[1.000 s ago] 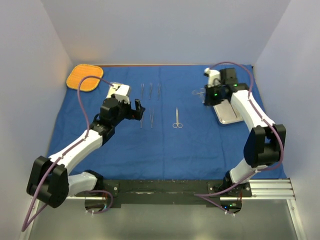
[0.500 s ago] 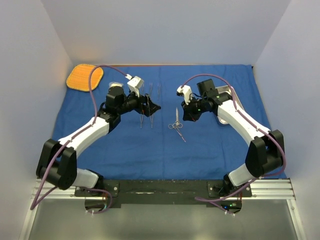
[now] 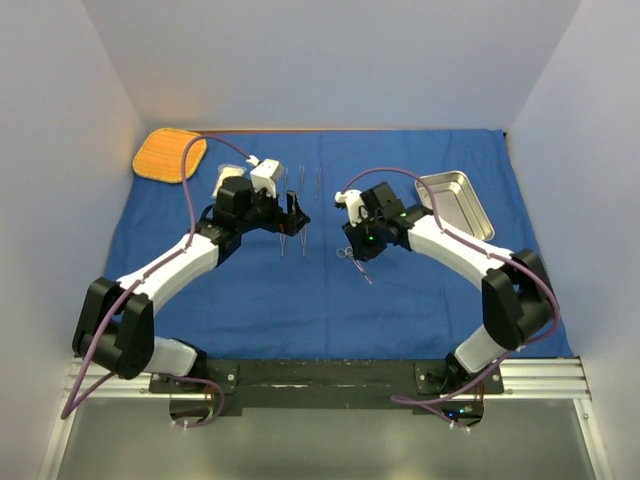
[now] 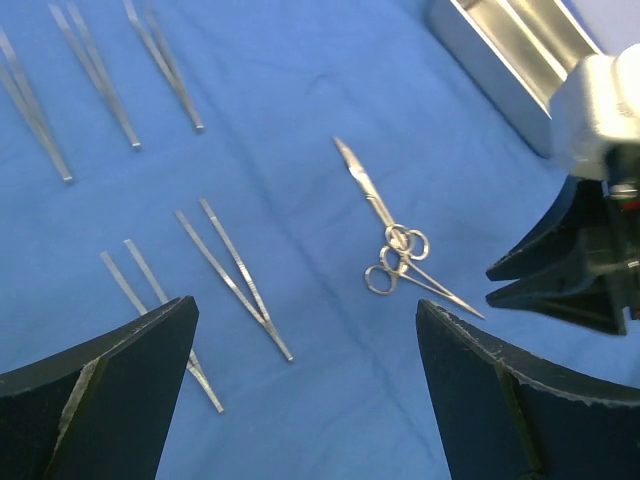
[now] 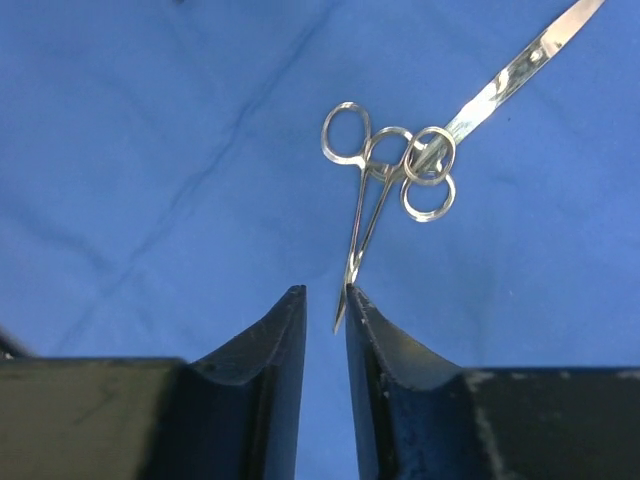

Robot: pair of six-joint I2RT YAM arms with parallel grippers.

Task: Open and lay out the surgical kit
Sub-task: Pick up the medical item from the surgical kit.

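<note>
Blue cloth (image 3: pixel 330 300) lies flat over the table, soft and faintly creased. The overhead view takes in the shiny rectangular steel tray (image 3: pixel 455 203) at far right, its long side running near-to-far with a slight lean, and the woven orange mat (image 3: pixel 170 157) at the far-left corner. Left gripper (image 4: pixel 305 310) hangs wide open, holding nothing, above slim tweezers (image 4: pixel 235 280) lying in rows. Right gripper (image 5: pixel 325 300), jaws parted just a slit! Its own camera shows the scissors (image 5: pixel 500 85) pointing away up-right, rings tangled with a thin clamp (image 5: pixel 365 215) whose tip points back into that slit, unpinched as far as I can see
</note>
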